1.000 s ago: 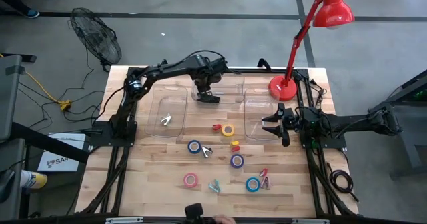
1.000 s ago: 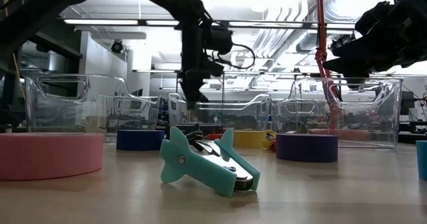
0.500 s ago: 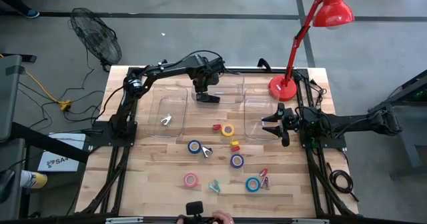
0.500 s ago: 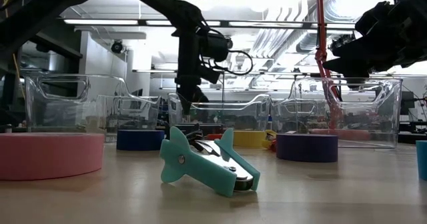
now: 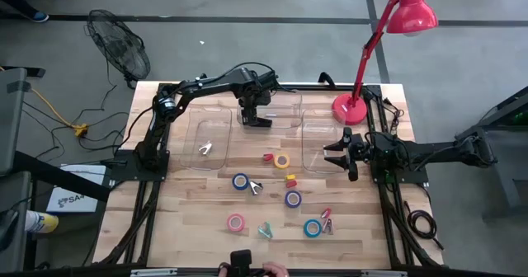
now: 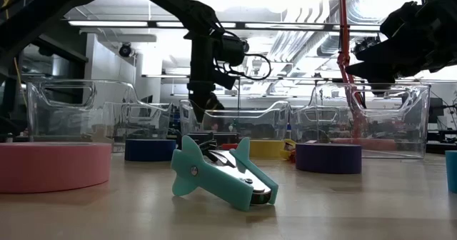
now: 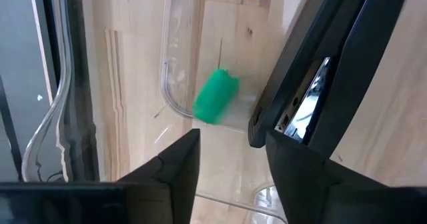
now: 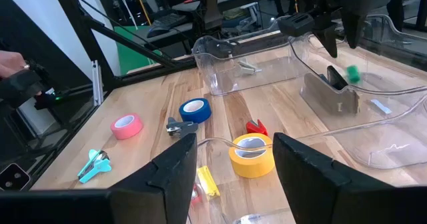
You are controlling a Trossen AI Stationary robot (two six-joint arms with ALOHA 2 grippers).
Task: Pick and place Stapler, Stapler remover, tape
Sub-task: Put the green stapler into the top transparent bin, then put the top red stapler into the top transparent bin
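Observation:
The black stapler [image 8: 331,94] lies flat on the floor of the middle clear bin [image 5: 285,112] at the table's far side. My left gripper [image 5: 252,110] hangs just above it, pointing down, open and clear of it. The stapler [image 7: 313,71] shows beside the fingers in the left wrist view. Tape rolls lie flat on the table: yellow [image 5: 282,161], blue [image 5: 240,180], purple [image 5: 293,199], pink [image 5: 236,223], teal-blue [image 5: 312,227]. A teal stapler remover [image 6: 221,172] lies near the front edge. My right gripper [image 5: 337,155] waits open at the right.
A small green piece [image 7: 215,96] lies in the middle bin beside the stapler. Clear bins stand to its left [image 5: 206,137], holding a silver remover [image 5: 205,148], and to its right [image 5: 318,141]. A red lamp base [image 5: 350,108] stands at the far right. Red removers [image 5: 269,156] lie among the rolls.
My left gripper has sunk slightly into the middle bin, rolled a little about its own line, then opened and let go of the stapler. The stapler now lies on the bin floor.

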